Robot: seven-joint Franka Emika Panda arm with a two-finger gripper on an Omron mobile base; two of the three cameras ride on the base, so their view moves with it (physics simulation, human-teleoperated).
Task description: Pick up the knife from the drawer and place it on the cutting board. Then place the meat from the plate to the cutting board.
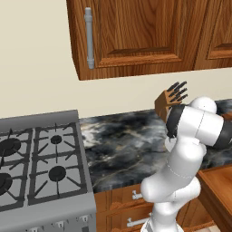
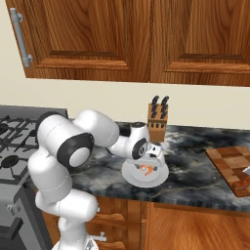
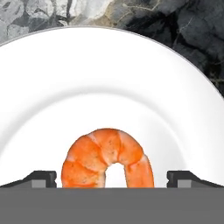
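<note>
One piece of meat, a curled orange shrimp, lies on the one white plate; the plate sits on the dark marble counter in front of the knife block; the gripper hangs just above the shrimp with its two fingers wide apart, one either side, holding nothing. Off to the right lies the one cutting board, well apart from the plate; something reddish-brown rests at its near edge, likely the knife, though it is too small to be sure. I reckon the shrimp could slip; it is small and curved, so fingers closing off-centre might squirt it across the slick plate, or pressing too low might nudge the plate itself. One stove stands to the left; several black handles stick up from the block.
</note>
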